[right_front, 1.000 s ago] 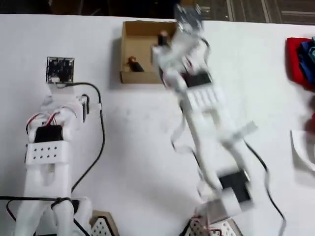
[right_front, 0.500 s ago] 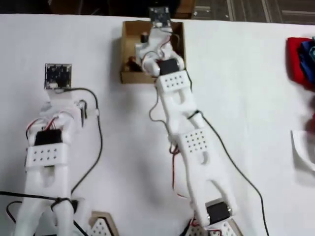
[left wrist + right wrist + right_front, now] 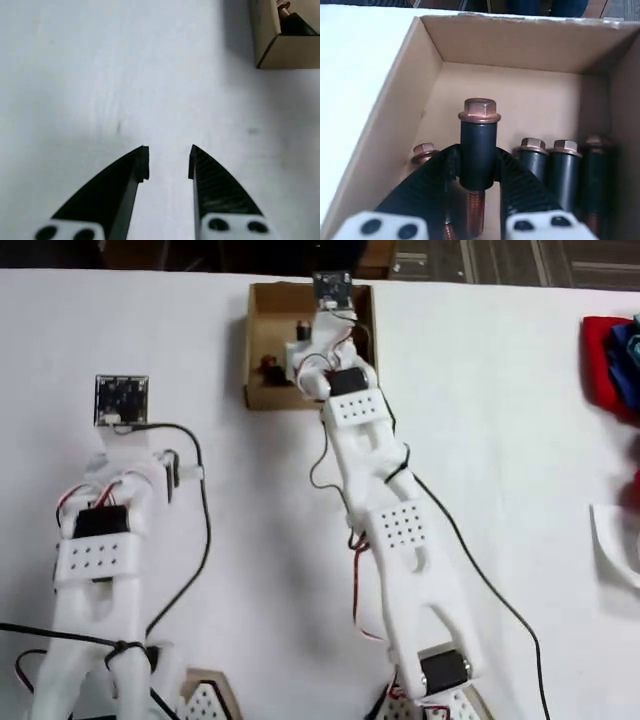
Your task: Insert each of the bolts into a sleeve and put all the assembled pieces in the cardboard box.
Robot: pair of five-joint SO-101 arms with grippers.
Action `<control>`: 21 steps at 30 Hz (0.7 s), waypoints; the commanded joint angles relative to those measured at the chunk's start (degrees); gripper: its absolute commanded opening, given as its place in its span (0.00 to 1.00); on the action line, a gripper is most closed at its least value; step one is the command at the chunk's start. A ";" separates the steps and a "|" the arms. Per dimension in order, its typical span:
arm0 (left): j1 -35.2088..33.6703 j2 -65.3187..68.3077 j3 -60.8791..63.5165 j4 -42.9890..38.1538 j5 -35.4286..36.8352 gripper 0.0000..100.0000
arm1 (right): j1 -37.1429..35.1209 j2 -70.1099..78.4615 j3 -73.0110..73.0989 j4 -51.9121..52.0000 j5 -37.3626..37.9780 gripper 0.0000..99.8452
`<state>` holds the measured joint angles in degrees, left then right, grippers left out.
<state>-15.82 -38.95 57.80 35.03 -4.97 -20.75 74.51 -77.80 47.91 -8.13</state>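
Right gripper [image 3: 477,156] swung into cardboard box [image 3: 385,115], clamping sleeved bolt [image 3: 479,135], left gripper [image 3: 168,151] parted

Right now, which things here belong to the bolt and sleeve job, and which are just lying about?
Job: cardboard box; sleeved bolt in the right gripper; other sleeved bolts in the box.
Lying about: red bundle; white curved object.
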 commanded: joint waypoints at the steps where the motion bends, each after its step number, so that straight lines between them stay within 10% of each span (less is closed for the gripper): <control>1: -0.09 -1.32 -0.22 -1.05 0.44 0.15 | 0.75 -1.36 0.62 -2.33 -0.18 0.02; 21: -0.35 -1.32 -0.22 -0.97 0.44 0.15 | 0.66 1.80 2.73 -2.07 -0.26 0.02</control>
<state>-15.82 -38.95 57.89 35.03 -4.97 -20.75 76.53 -74.64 46.51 -8.13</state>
